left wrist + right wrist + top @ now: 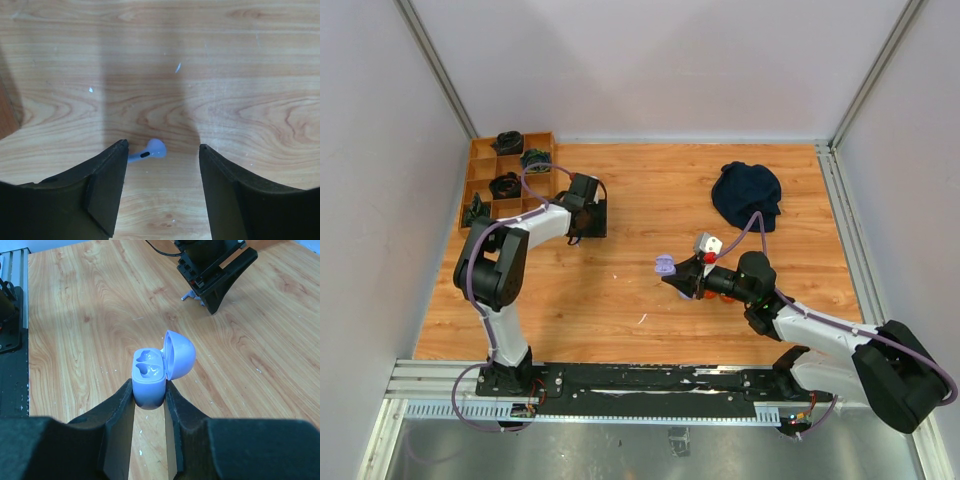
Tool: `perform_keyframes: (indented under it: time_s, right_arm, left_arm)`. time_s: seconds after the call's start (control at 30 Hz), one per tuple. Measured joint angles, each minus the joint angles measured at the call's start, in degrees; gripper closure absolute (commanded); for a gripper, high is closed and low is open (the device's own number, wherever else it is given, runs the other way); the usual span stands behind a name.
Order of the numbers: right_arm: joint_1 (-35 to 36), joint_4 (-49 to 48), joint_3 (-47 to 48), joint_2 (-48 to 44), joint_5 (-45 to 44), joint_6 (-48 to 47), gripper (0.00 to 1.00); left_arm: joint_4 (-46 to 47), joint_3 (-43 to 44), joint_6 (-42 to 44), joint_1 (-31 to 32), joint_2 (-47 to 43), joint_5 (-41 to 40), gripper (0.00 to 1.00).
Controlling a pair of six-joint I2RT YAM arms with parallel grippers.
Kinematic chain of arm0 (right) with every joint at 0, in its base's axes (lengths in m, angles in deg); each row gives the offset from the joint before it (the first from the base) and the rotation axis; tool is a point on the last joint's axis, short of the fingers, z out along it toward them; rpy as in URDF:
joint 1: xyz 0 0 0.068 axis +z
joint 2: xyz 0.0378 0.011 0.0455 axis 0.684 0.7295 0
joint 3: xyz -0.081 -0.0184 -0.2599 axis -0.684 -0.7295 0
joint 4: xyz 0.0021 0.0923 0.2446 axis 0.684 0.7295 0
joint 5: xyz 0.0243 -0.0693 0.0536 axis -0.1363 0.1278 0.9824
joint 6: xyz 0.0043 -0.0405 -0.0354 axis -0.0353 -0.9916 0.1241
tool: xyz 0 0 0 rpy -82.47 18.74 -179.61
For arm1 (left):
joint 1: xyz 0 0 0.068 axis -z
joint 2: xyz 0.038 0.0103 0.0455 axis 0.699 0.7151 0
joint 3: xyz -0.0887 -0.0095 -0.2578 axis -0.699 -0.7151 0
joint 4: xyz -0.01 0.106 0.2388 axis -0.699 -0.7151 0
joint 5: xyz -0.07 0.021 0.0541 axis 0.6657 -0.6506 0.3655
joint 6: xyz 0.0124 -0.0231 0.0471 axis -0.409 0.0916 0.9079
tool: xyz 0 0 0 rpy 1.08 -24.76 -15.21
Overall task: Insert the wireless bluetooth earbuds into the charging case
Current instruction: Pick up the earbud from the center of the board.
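1. The left gripper stands open over the wooden table. A pale lilac earbud lies between its jaws.
2. The right gripper clamps the lilac charging case, its lid hinged open.

Two arms: left arm, right arm. Two tools, one per arm: left tool, right tool. One earbud in view, lilac. One case, lilac, with one lid and two sockets. One cloth, dark blue. One tray, wooden; compartment count unclear. Four dark parts in the tray. One white-red block. Orange-red bits by the right tool: too small to count. One tabletop.
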Motion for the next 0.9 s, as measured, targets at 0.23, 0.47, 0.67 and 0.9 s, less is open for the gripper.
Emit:
perform_keyframes:
  time_s: [0.23, 0.47, 0.67, 0.9]
  right_arm:
    - [0.0, 0.02, -0.02, 0.0, 0.02, 0.09, 0.88]
    - [0.0, 0.02, -0.02, 0.0, 0.02, 0.33, 0.88]
    - [0.0, 0.02, 0.0, 0.0, 0.02, 0.61, 0.88]
    - [0.0, 0.02, 0.0, 0.0, 0.02, 0.76, 0.88]
  left_arm:
    - [-3.08, 0.63, 0.26, 0.0, 0.46, 1.75, 0.47]
    - [-5.38, 1.33, 0.02, 0.0, 0.46, 1.64, 0.5]
    - [-7.41, 4.31, 0.0, 0.0, 1.29, -0.22, 0.52]
    - [-8.98, 7.5, -0.22, 0.0, 4.07, -1.84, 0.61]
